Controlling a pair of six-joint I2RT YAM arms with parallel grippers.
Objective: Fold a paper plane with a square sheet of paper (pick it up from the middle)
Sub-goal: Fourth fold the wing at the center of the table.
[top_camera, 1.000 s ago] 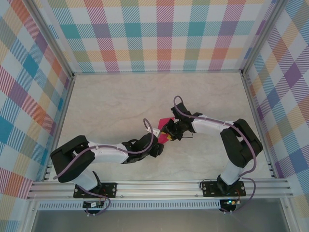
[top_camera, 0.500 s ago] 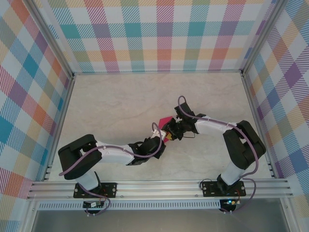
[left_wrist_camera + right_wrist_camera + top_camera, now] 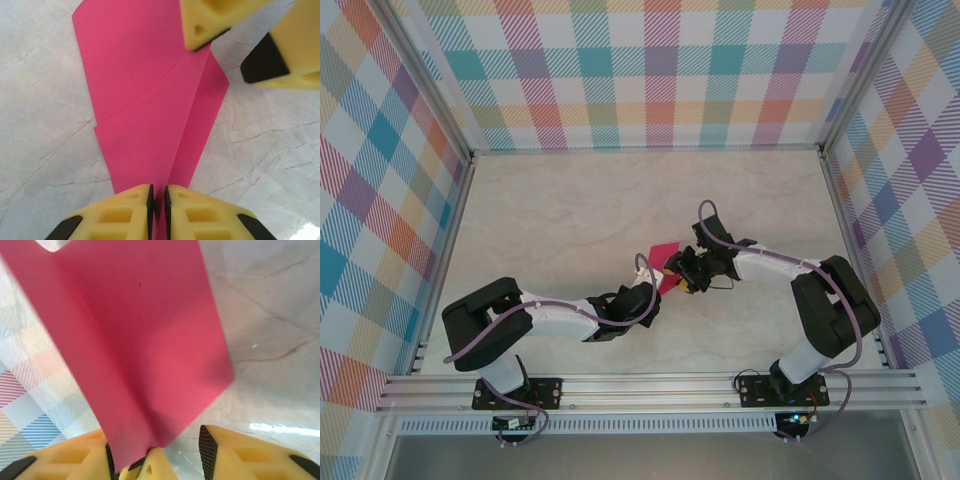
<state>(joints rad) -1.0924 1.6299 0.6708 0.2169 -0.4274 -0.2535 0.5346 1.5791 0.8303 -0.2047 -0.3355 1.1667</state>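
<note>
The square sheet of paper (image 3: 150, 100) is bright pink-red and folded, with a crease running up its length. It shows as a small pink patch between the two wrists at the table's middle (image 3: 665, 255). My left gripper (image 3: 157, 200) is shut on the crease at the sheet's near end, and from above it sits just left of the paper (image 3: 655, 292). My right gripper (image 3: 230, 45) stands open at the sheet's right side, one fingertip (image 3: 207, 20) over the paper's edge. In the right wrist view the paper (image 3: 140, 340) rises from beside the left pad of the right gripper (image 3: 157, 452).
The marble-look tabletop (image 3: 570, 210) is boxed in by plaid walls (image 3: 650, 70) at the back and both sides. An aluminium rail (image 3: 650, 388) runs along the near edge at the arm bases. The two forearms meet near the centre.
My left gripper has closed on the paper's crease and slid slightly right. My right gripper's jaws have spread apart and its wrist has shifted right.
</note>
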